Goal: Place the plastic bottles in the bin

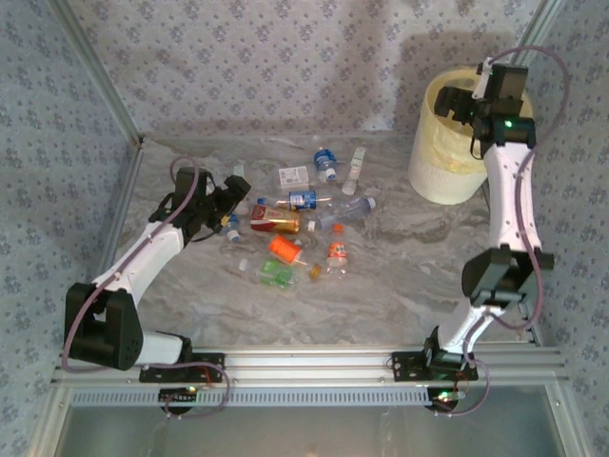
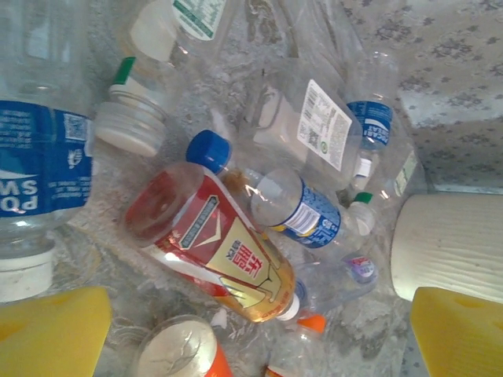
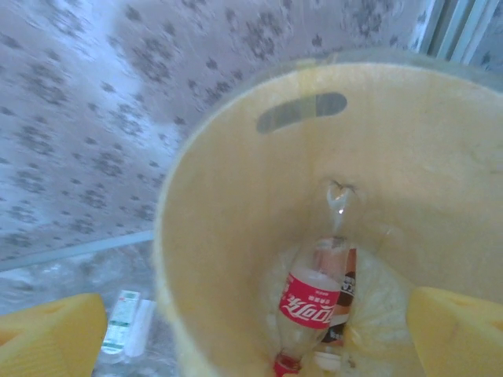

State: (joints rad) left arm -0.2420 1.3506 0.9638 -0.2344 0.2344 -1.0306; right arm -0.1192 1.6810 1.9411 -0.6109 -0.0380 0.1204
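Grey marbled tabletop [image 1: 409, 267] under everything, walled at the back by pale patterned cloth [image 1: 266, 67]. Upright at the far right corner, the large round cream-yellow plastic bin [image 1: 430, 167], with a handle slot near the rim. In its bottom, on the crinkled liner in the right wrist view, a clear cola bottle with a red label and red cap [image 3: 314, 302]. White right arm [image 1: 509, 205] reaching up from its base to the bin's rim. Right gripper [image 1: 463, 101] hanging over the mouth, yellow pads [image 3: 460, 334] spread wide at the lower corners of the wrist view with nothing between them: open and empty. White left arm [image 1: 143, 257] stretched low over the table toward the heap of plastic bottles [image 1: 304, 224] lying loose mid-table, well apart from the bin. Left gripper [image 1: 226, 208] at the heap's left edge, likewise parted wide and holding nothing. Closest before it in the left wrist view, on its side, a clear bottle with a red-and-gold label [image 2: 212, 243], and touching it a smaller blue-capped bottle with a blue label [image 2: 279, 196]. To the left of these, a big clear bottle with a blue band [image 2: 39, 165]. Farther along in the overhead view, an orange bottle [image 1: 284, 249], a green-labelled bottle [image 1: 276, 276], a small orange-labelled bottle [image 1: 336, 255], and toward the back a flat white bottle [image 1: 294, 175] and a slender white bottle [image 1: 357, 164].
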